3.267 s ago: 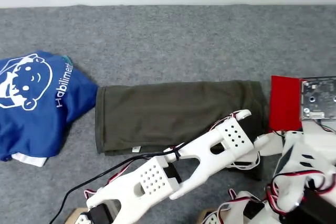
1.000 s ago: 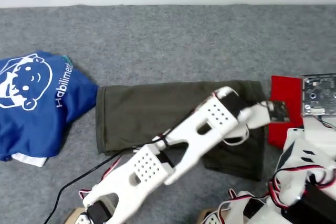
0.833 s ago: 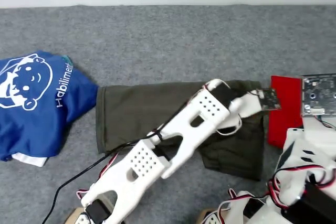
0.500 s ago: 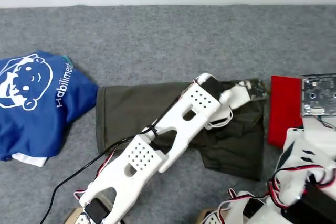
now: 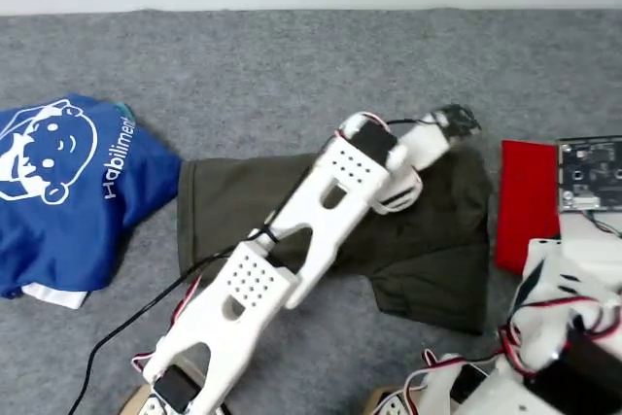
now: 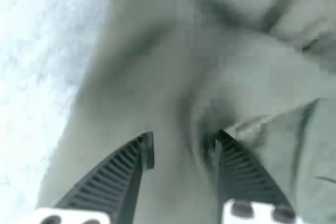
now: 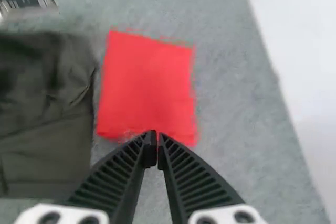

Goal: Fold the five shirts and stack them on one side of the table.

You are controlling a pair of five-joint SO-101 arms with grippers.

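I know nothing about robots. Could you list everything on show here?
Olive shirt: one, olive green, mid-table, a flap sticking out at the near right.
Blue shirt: one, blue with white print, crumpled, high view's left.
White cloth: one, white, peeking from under the blue shirt.
Red shirt: one, red, folded flat beside the olive shirt.
Table: one, grey.
Arms: two, white; left arm over the olive shirt, right arm at near edge.
Grippers: two, black-fingered; left gripper part open over the olive shirt, right gripper shut above the red shirt's edge.

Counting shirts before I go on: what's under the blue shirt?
A white edge pokes out under the blue shirt on its near side, and a teal sliver at its far edge. Whether they are whole shirts, or more lies beneath, is covered.
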